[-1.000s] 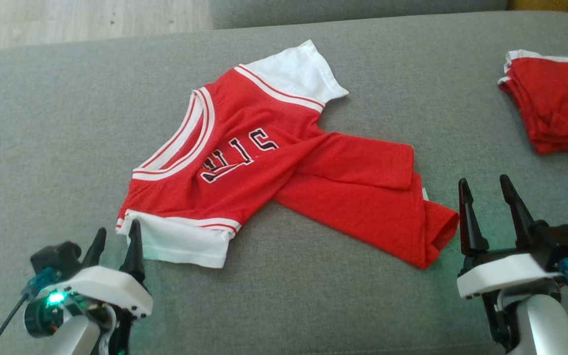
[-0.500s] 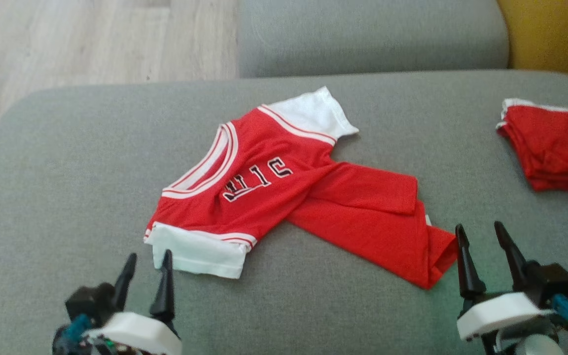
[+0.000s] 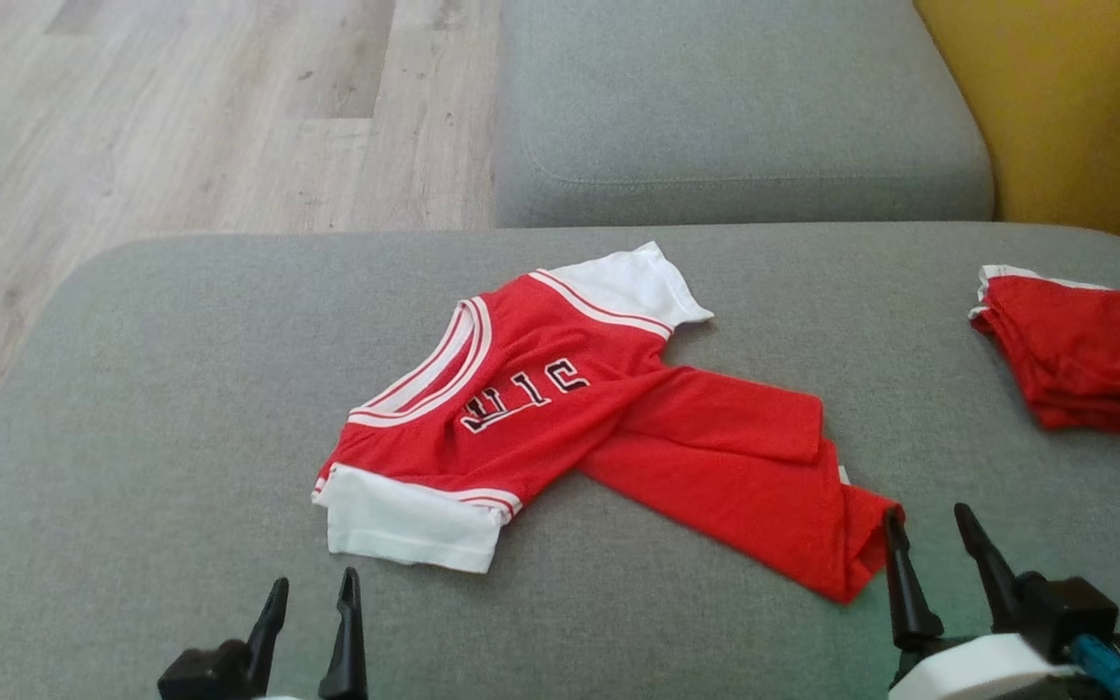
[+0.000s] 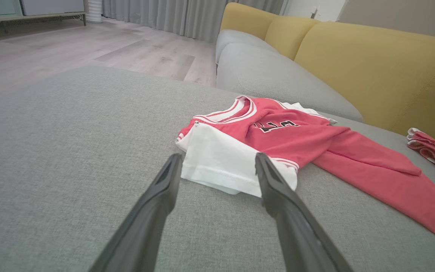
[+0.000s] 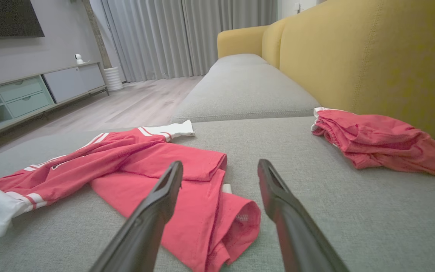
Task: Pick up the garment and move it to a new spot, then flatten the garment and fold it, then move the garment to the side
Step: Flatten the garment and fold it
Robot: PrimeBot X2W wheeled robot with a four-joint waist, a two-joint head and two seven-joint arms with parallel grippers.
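On the grey cushion (image 3: 132,437) before the robot, the garment (image 3: 579,428) lies spread but not flat. It is a red jersey with white sleeves and dark lettering, its collar turned towards the robot's left. Its body is twisted and folded over itself, running down towards the right.

The left gripper (image 3: 315,579) rises from the bottom edge of the head view, fingers pointing forward and slightly up that view. The jaws stand wide apart and hold nothing. Its tips stop just short of the near white sleeve (image 3: 404,520), with a strip of bare cushion between. In the left wrist view the left gripper (image 4: 218,156) lies low over the cushion, aimed straight at that sleeve (image 4: 221,162), which shows between the two finger ends.

The right gripper (image 3: 927,512) comes up at the lower right, fingers leaning a little to the left of the head view. It is fully spread and empty. Its inner finger ends at the bunched hem (image 3: 861,554) of the garment; whether it touches the cloth cannot be told. In the right wrist view the right gripper (image 5: 220,163) points along the cushion, with the rolled hem (image 5: 236,223) below and between its fingers.

A second red garment (image 3: 1085,360) lies crumpled at the far right of the cushion, well apart from the first. Beyond are a grey sofa seat (image 3: 735,117), a yellow backrest (image 3: 1056,97) and a wooden floor (image 3: 181,117).
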